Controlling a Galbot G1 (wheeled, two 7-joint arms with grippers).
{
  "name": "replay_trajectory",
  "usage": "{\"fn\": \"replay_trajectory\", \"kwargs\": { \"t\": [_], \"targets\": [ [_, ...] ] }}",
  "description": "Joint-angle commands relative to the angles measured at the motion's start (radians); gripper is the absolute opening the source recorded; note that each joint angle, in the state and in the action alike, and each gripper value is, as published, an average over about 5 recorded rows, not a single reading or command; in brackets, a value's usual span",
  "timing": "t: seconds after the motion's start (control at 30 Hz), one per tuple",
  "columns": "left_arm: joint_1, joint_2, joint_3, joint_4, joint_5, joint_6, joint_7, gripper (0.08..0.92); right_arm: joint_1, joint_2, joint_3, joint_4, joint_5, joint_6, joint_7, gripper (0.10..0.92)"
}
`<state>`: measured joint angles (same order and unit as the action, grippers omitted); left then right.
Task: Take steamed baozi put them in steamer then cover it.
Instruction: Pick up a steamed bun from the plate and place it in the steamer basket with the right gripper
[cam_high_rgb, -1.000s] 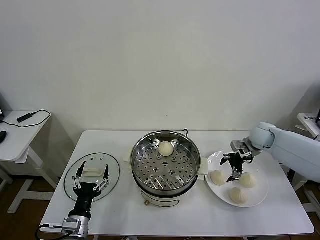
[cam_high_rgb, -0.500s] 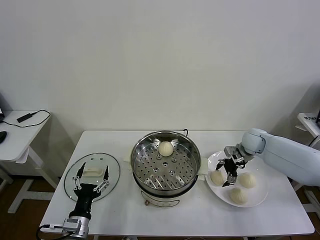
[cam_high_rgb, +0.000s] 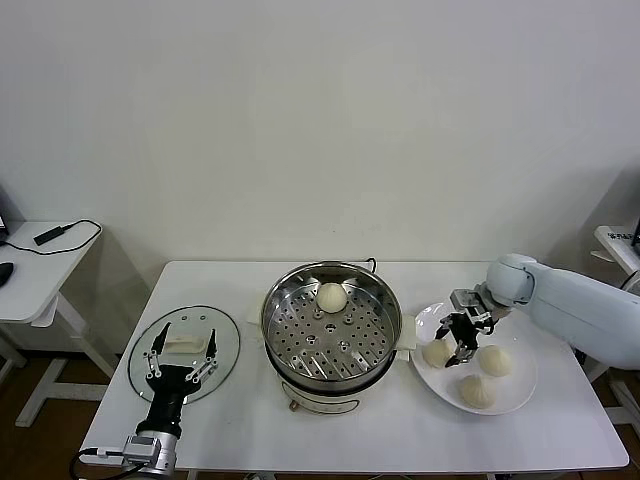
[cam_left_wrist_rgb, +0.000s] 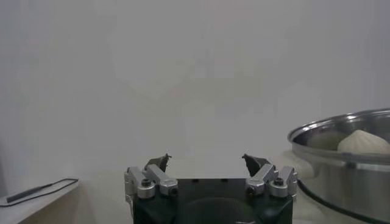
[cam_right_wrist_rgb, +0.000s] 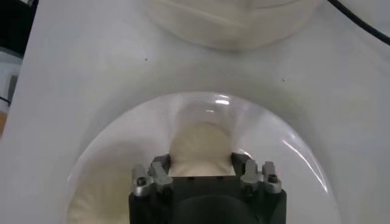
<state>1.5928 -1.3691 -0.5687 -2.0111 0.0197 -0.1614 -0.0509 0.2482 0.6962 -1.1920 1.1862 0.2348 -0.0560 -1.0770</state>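
One baozi lies on the perforated tray at the back of the steel steamer. Three more baozi lie on the white plate: a left one, a right one and a front one. My right gripper is low over the plate, open, with its fingers on either side of the left baozi; the bun still rests on the plate. My left gripper waits open and empty above the glass lid.
The glass lid with its white handle lies flat on the table left of the steamer. The steamer's white base stands close to the plate. A cable runs off behind the steamer. A side desk stands at the far left.
My right gripper moved left and down from between the buns onto the left baozi on the plate and now straddles it. The left arm has not moved.
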Motion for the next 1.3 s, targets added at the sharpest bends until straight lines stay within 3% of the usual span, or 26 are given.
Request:
{"fn": "replay_trajectory", "kwargs": {
  "t": [0.03, 0.3, 0.53, 0.93, 1.3],
  "targets": [
    [0.001, 0.003, 0.004, -0.014, -0.001, 0.003, 0.000, 0.823, 0.316, -0.019, -0.136, 0.069, 0.045, 0.007, -0.116, 0.643],
    [0.006, 0.007, 0.010, -0.027, -0.001, -0.002, 0.001, 0.823, 0.644, 0.108, -0.287, 0.172, 0.171, -0.017, -0.210, 0.645],
    [0.012, 0.020, 0.010, -0.029, -0.001, -0.006, 0.001, 0.823, 0.708, 0.271, -0.289, 0.294, 0.264, -0.106, -0.154, 0.647],
    [-0.004, 0.022, 0.017, -0.013, -0.003, -0.010, 0.001, 0.823, 0.592, 0.516, -0.344, 0.236, 0.421, -0.266, 0.004, 0.641],
    [-0.011, 0.024, 0.007, -0.001, -0.007, -0.013, 0.002, 0.823, 0.480, 0.628, -0.365, 0.175, 0.418, -0.318, 0.146, 0.636]
  ]
}}
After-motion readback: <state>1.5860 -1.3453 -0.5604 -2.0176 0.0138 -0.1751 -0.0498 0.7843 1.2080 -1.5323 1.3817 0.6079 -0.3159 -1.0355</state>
